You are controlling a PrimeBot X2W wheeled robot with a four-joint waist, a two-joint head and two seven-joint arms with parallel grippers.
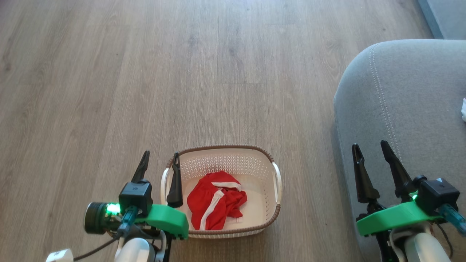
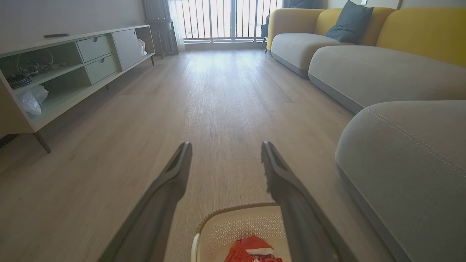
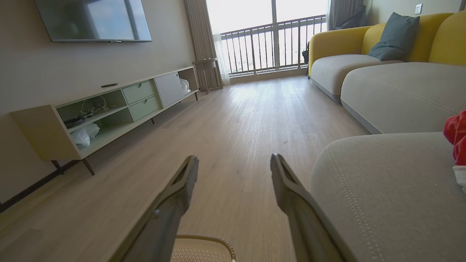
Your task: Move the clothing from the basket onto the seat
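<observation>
- Red clothing is seen crumpled inside basket; a second red piece is laid on seat, right of basket.
- Left gripper is held at basket's left rim, fingers apart, empty.
- Right gripper is held right of basket, fingers apart, empty.

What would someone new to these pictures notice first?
The bright red garment crumpled in the cream basket on the wood floor, low in the head view's centre. Then the big grey seat at right, with the open left pincer by the basket's left rim and the open right pincer at the seat's near edge.
</observation>
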